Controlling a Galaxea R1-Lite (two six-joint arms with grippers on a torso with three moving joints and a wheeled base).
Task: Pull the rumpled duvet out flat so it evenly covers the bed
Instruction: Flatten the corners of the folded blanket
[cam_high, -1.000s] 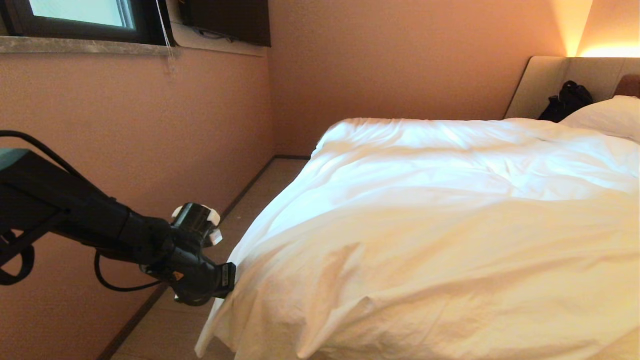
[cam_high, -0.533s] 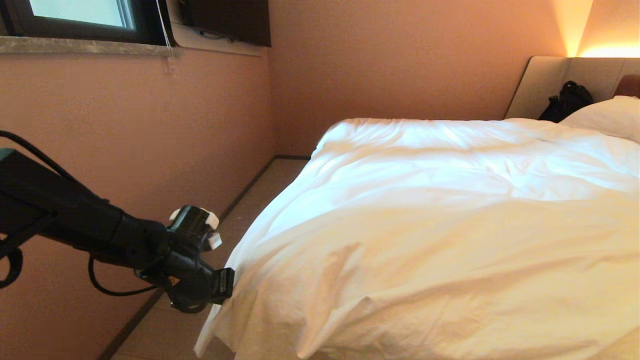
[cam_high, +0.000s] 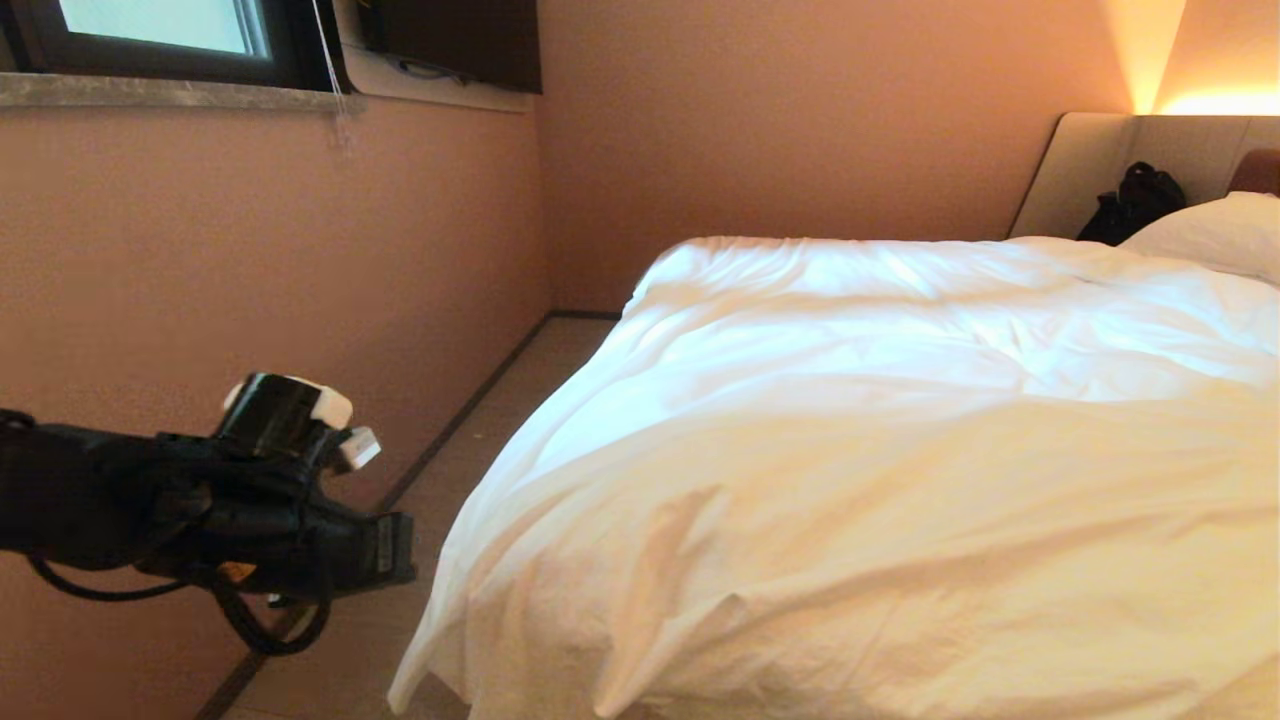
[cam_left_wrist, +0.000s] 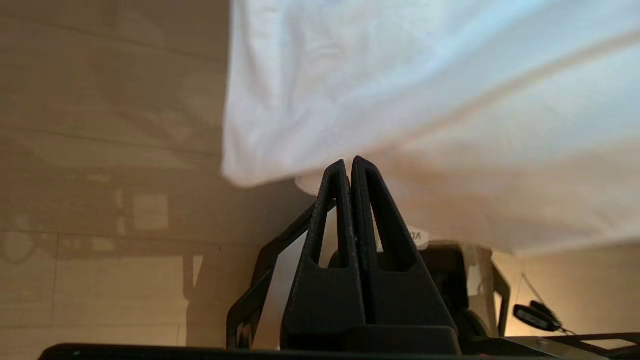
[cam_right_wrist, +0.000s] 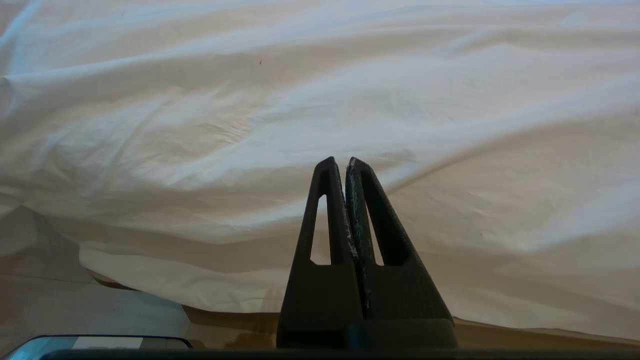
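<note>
Pulling my left gripper (cam_high: 400, 548) back from the duvet (cam_high: 850, 480), I see it has let go of the hanging edge it was touching a second ago. Its fingers are pressed together on nothing, just beside the corner. The duvet lies spread over the bed (cam_high: 1090, 170), so I think the job is nearly done. My right gripper (cam_right_wrist: 339, 161), also pinched together and holding nothing, hangs over white cloth. The bed's right side is cut off.

Matte black left arm (cam_high: 150, 510), looped black cable, white-capped wrist block, tapered slotted claw fingers (cam_left_wrist: 335, 215)
</note>
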